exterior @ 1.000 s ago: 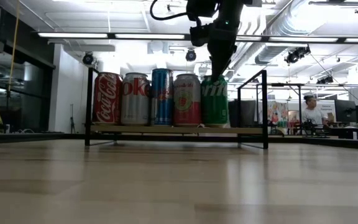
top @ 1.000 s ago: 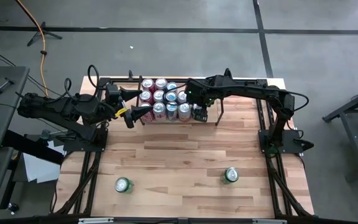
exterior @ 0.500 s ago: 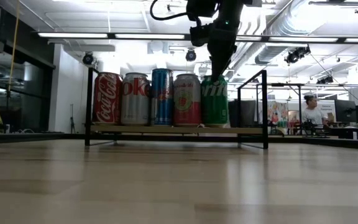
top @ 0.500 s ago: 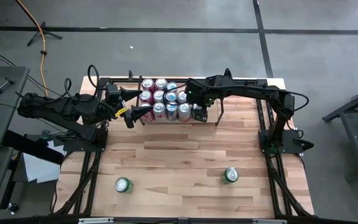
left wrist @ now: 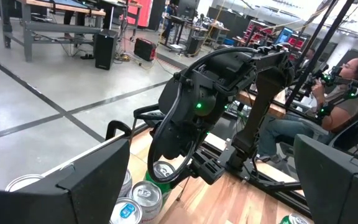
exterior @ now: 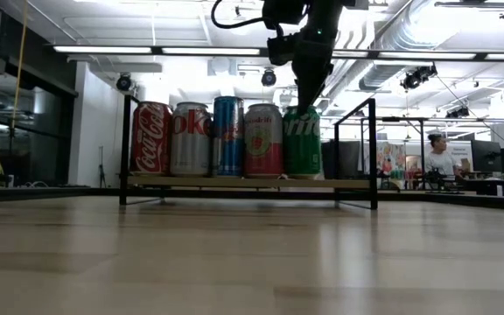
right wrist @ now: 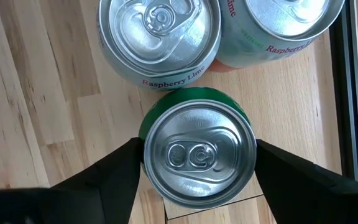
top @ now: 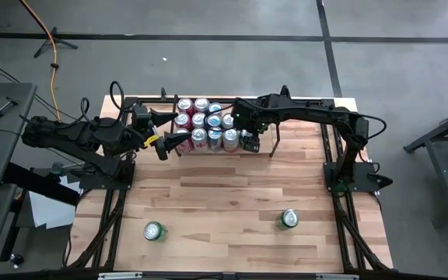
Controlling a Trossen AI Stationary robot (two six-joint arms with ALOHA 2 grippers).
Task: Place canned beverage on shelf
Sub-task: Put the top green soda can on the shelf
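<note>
The shelf, black rods on a light wood base, stands at the table's far side with several cans in rows. My right gripper reaches down over the shelf's right end and is shut on a green can, the last one in the front row. My left gripper hovers open and level just left of the shelf, touching nothing. Two more cans stand loose on the table near its front: one at the left, one at the right. My right gripper pinches the green can between its two fingers, one on each side of the can's upper wall, just below the lid. The fingers come from above, pointing steeply down. The can stands upright with its bottom on the shelf's wood base.
Two Raspberry Lime cans stand just left of the green can. The shelf's right end rods rise next to it. The black frame runs along the table's sides. A person sits beyond the table. The table's middle is bare wood.
</note>
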